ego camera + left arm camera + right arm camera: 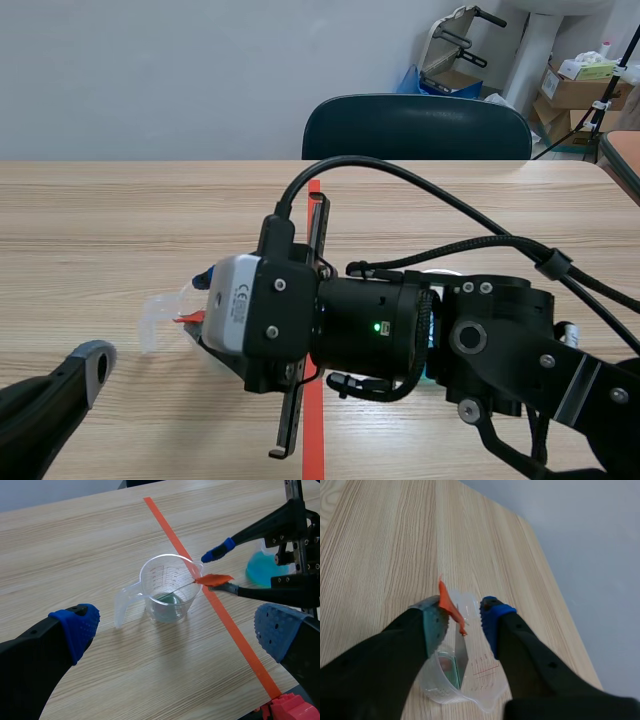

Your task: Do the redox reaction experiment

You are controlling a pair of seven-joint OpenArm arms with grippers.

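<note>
A clear measuring cup (170,587) with a handle stands on the wood table beside the orange tape line, a little greenish liquid in its bottom. A thin metal strip (461,655) with an orange tag (212,579) leans inside it. My right gripper (465,607) hangs over the cup's rim, closing; the tag rests against its grey pad (435,622) while the blue pad (492,612) stands apart. In the scene view the right arm reaches past the middle and mostly hides the cup (165,315). My left gripper (177,630) is open, raised over the table, with the cup ahead of it.
A cup of blue liquid (260,569) stands behind the right gripper's fingers. A red object (292,711) lies by the left gripper's right finger. A dark chair (415,125) stands at the table's far edge, with boxes (580,90) beyond.
</note>
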